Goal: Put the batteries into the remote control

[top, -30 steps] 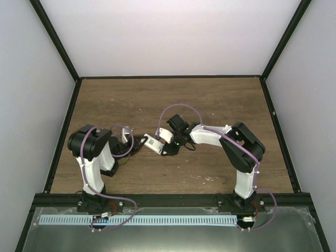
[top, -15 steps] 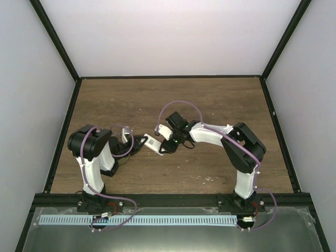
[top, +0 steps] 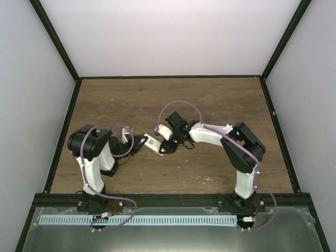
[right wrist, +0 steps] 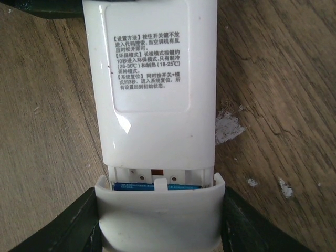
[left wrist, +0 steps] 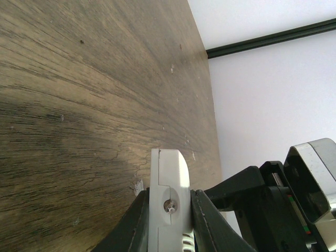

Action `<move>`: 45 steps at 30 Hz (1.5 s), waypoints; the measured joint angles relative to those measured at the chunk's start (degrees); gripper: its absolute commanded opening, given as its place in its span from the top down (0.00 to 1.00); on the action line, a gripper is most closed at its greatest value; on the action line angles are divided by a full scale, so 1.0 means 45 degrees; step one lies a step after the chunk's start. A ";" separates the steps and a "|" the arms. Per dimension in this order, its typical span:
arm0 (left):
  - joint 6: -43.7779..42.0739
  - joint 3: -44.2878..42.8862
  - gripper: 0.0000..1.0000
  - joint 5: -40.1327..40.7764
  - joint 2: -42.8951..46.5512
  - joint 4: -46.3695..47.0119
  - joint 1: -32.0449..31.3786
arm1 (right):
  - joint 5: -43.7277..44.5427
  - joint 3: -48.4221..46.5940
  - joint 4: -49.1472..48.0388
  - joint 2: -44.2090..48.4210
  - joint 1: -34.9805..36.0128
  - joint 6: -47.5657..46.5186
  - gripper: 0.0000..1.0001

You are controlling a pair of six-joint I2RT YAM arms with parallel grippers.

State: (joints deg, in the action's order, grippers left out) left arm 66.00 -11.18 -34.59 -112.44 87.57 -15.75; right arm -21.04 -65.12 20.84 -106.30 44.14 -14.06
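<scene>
Left hand (left wrist: 169, 212) clenched on end of remote control (right wrist: 157, 79), label side up, near centre of wooden table (top: 210, 100). Right hand (right wrist: 160, 226) grasping white battery cover (right wrist: 160, 210) at open compartment. Blue battery (right wrist: 157, 186) visible inside.

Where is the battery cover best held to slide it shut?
Probably grip the battery cover by its side edges, coming from the remote's open end: it is flat, and its front edge must stay free to slide over the batteries.
</scene>
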 measured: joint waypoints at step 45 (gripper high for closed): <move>0.0015 -0.0063 1.00 -0.0044 -0.0073 0.0005 0.0000 | 0.0287 -0.0447 -0.0102 -0.0816 0.0355 0.0321 0.46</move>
State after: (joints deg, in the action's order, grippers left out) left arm 66.06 -11.46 -34.79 -112.77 87.59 -15.75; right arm -19.75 -67.13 20.38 -109.97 45.74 -12.62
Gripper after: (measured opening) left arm 0.176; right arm 0.528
